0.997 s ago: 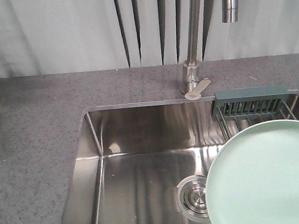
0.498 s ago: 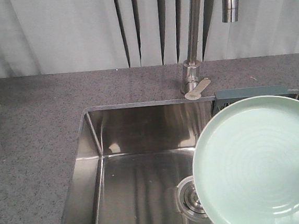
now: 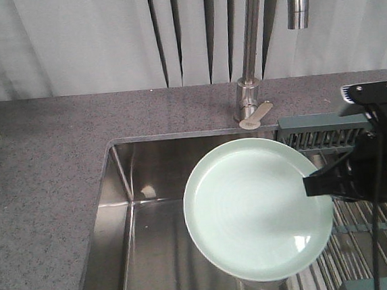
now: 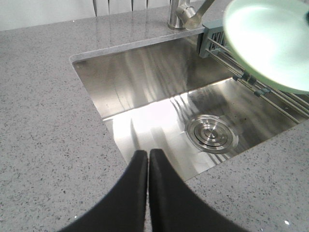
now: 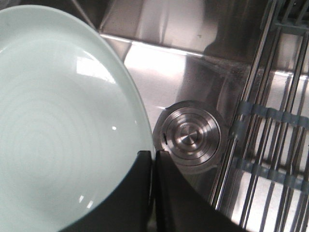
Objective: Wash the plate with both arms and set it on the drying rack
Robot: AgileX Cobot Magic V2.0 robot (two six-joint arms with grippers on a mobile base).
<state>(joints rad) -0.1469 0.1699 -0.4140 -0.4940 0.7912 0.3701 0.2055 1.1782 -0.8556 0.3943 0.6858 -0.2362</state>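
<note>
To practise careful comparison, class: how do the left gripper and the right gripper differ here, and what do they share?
The left gripper is shut on nothing; the right gripper is shut on the plate at its rim. The left gripper is well apart from the plate, pointing toward the sink; the right gripper holds the plate above the sink. Shared: both have black fingers, closed together.

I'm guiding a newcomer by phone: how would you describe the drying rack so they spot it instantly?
Find the steel sink sunk in the grey speckled counter. Over its right side, beside the plate, lies the drying rack: parallel steel rods with a slotted grey-green caddy at the back near the tap. Unlike the round drain, it is long straight bars.
</note>
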